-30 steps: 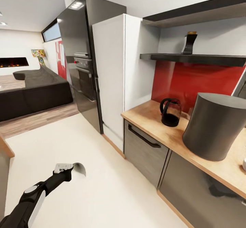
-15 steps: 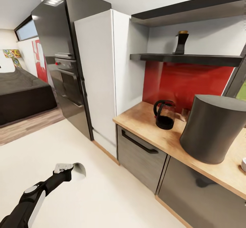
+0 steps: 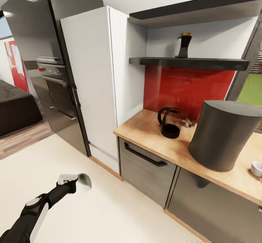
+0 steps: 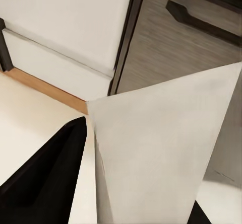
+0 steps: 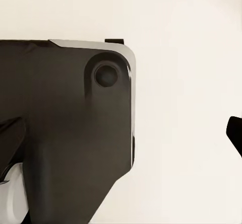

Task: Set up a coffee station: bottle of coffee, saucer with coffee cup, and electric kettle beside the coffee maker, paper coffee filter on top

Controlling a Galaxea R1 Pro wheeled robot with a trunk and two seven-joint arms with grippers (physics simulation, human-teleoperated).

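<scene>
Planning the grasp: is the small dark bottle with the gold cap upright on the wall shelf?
Upright: the small dark gold-capped bottle stands with its cap on top, base on the dark grey shelf.

From my head camera the counter (image 3: pixel 171 149) runs off the right edge, where a small white object (image 3: pixel 257 168) is cut off and too small to identify. On the shelf (image 3: pixel 189 63) the bottle's (image 3: pixel 183 45) details blur. My left end effector grips the white paper filter.

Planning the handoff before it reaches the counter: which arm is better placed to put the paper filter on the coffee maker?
Left, probably. The left tool already holds the paper coffee filter, white and cone-shaped, low over the floor. The coffee maker stands on the kitchen countertop, ahead and to the right.
</scene>
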